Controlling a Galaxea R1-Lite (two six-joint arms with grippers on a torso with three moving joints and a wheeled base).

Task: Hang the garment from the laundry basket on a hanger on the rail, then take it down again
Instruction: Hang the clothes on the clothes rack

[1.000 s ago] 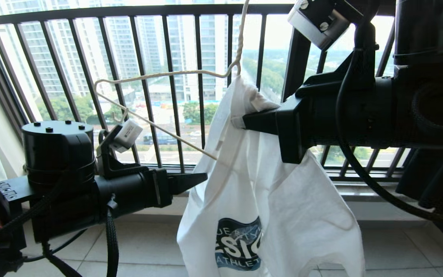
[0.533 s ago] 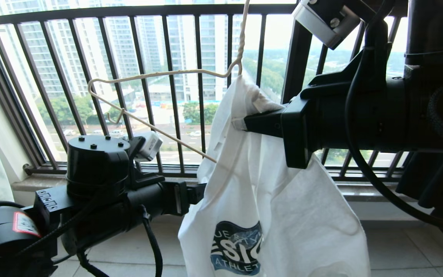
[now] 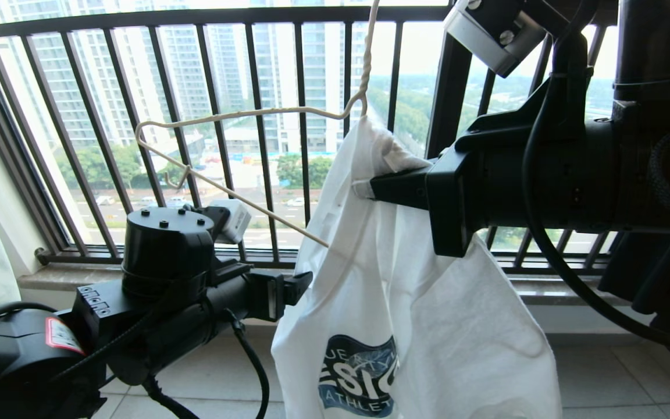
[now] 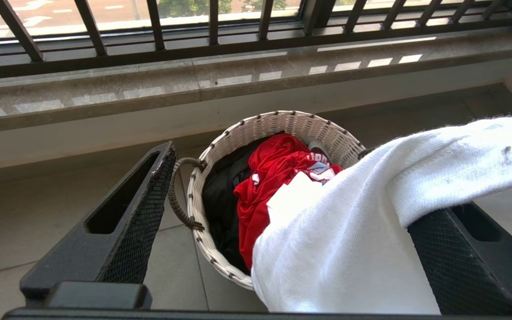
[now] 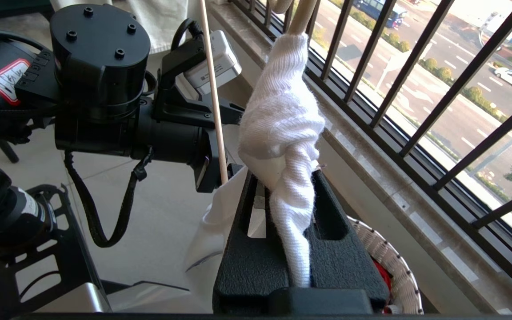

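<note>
A white short-sleeved T-shirt with a dark blue chest print hangs bunched from a thin cream-white wire hanger, in front of a black barred window railing. Only the side of the hanger nearer the right arm is inside the shirt's neck; its other, bare arm sticks out sideways and slopes down toward the cloth.

The right pincer is closed tight on a twisted bunch of the shirt's collar, just below the hanger's neck.

The left pincer is fully open and grips nothing. It points level at the shirt's near edge, below the hanger's bare arm; in its wrist view the cloth lies across one finger.

The small round woven white laundry basket sits on the tiled floor directly beneath the shirt, with a red cloth inside.

The left arm is nearer the undressed shoulder, so the next move likely means drawing cloth outward along the hanger's bare arm.
</note>
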